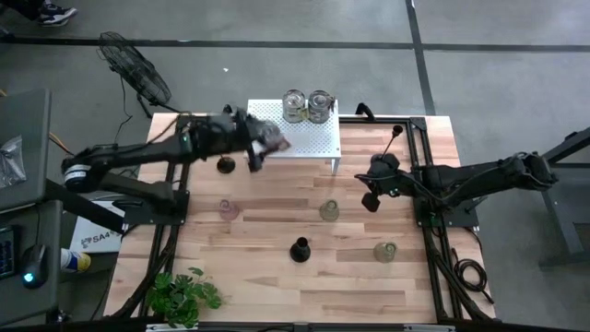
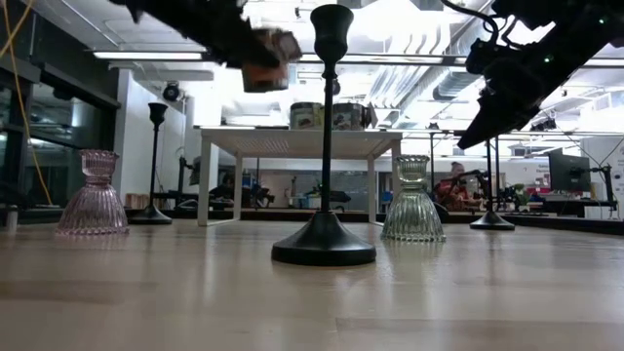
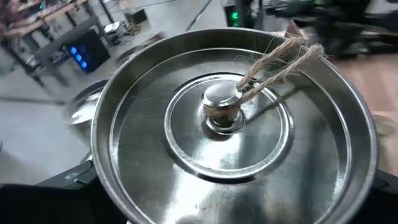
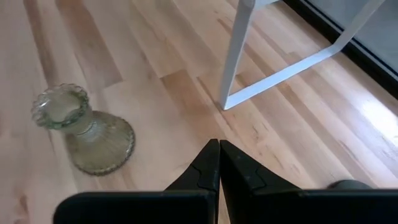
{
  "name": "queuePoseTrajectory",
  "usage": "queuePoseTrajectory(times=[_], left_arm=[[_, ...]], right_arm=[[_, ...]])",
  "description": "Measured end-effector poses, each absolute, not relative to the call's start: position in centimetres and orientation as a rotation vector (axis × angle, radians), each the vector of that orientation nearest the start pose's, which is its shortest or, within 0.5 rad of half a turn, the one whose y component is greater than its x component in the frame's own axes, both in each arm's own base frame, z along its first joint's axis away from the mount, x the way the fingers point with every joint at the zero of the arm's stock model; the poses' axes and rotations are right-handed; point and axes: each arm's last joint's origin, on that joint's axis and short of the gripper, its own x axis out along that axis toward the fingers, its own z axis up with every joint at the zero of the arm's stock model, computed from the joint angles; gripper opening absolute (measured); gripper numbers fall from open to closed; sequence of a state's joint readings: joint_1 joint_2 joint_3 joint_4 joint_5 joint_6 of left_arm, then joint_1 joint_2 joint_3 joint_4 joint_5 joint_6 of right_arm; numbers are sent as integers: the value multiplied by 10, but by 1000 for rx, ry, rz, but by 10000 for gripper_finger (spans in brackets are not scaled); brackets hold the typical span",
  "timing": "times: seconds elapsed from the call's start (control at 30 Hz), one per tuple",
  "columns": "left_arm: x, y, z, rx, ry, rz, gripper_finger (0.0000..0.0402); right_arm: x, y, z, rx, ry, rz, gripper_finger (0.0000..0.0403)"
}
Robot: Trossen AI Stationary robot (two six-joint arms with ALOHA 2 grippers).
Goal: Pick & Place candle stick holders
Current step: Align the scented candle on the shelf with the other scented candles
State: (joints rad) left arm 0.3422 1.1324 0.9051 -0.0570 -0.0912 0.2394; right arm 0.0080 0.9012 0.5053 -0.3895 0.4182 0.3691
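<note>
Candle stick holder [image 3: 233, 124], a round metal dish with twine on its knob, hangs clamped in my left gripper [image 1: 260, 143] over the white stand [image 1: 318, 140]'s front-left corner, where I fear it clipping the glass holders [image 1: 307, 105]; right gripper [image 4: 219, 163] idles pinched shut beside the stand's right leg.

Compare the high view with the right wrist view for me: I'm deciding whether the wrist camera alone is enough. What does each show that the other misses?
Only the high view: the left gripper over the white stand, two clear glass holders on it, the pink holder and the plant. Only the right wrist view: that the right gripper has its jaws shut on nothing. Both: the greenish glass holder, a stand leg and the wooden table.
</note>
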Motion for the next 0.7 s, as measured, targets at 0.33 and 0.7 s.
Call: queuePoseTrajectory(times=[0.33,0.7], left_arm=[[223,157,296,117,384,327,361],[213,193,291,163,339,390,361]], right_arm=[[172,-20,206,131,690,-546,2],[172,-20,206,109,698,-538,2]])
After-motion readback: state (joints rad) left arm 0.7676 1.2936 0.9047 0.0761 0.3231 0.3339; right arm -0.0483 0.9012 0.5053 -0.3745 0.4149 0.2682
